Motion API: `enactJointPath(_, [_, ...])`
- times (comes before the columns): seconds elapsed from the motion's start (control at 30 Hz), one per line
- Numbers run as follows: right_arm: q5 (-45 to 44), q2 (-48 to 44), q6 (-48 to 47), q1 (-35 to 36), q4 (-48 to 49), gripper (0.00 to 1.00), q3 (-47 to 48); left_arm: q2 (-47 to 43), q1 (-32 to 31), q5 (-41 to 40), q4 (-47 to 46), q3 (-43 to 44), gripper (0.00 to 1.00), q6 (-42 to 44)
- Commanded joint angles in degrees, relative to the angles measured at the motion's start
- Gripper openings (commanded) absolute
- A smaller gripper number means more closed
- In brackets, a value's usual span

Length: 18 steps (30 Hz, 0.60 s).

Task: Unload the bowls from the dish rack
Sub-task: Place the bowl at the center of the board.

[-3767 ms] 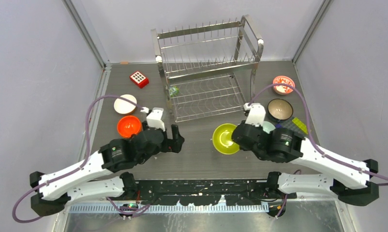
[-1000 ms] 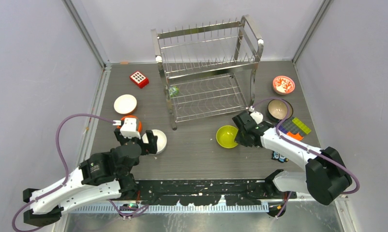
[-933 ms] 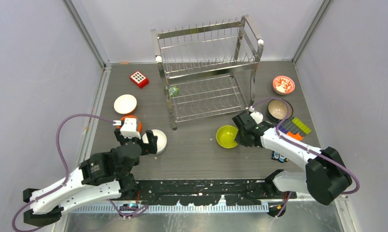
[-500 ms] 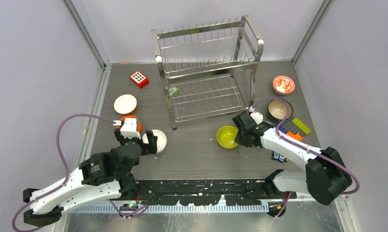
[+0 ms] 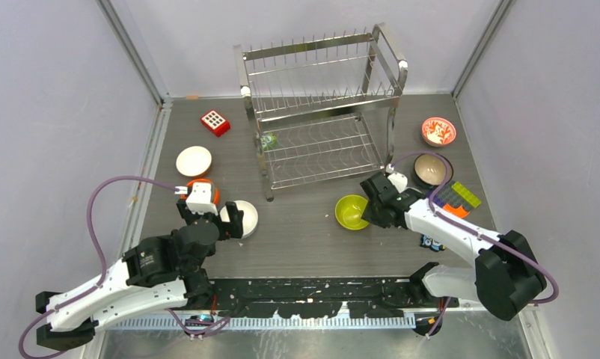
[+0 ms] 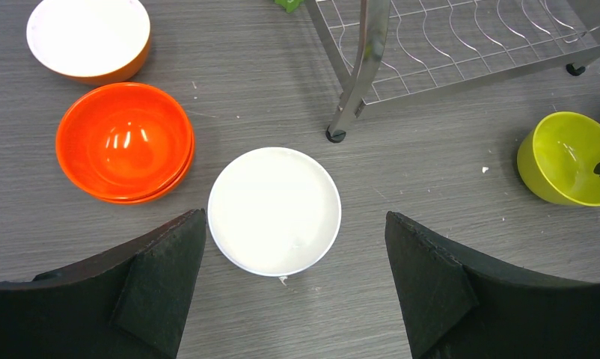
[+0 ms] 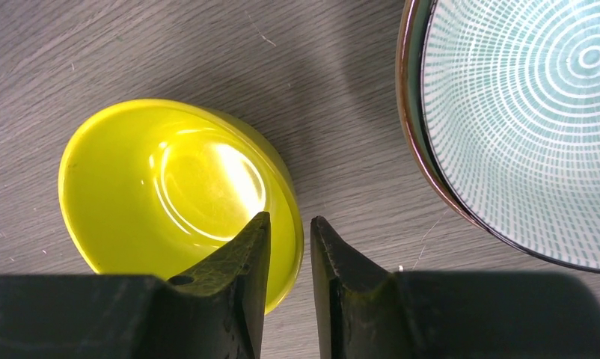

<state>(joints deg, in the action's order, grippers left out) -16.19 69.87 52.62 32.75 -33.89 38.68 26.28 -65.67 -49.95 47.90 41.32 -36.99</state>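
The left gripper (image 6: 295, 218) hovers with its jaws spread wide and holding nothing, a white bowl (image 6: 274, 211) on the table directly beneath them and an orange bowl (image 6: 125, 142) just ahead to their left. The dish rack (image 5: 319, 105) stands ahead of both grippers, between them. The right gripper (image 7: 289, 224) straddles the rim of a lime-yellow bowl (image 7: 170, 187), jaws slightly parted; whether they pinch it I cannot tell.
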Motion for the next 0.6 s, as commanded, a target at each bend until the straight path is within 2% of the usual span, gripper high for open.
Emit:
enactJointPath(0.0, [-0.93,-1.86,-0.40,-0.19,-0.25,0.32,0.69,0.26,-0.10,-1.38,-0.70,-0.28,0.90,-0.41])
enactJointPath(0.57, [-0.30,-1.93,-0.86,-0.19,0.38,0.31,0.13,0.54,-0.09,-1.46,-0.71,-0.28,0.90,-0.36])
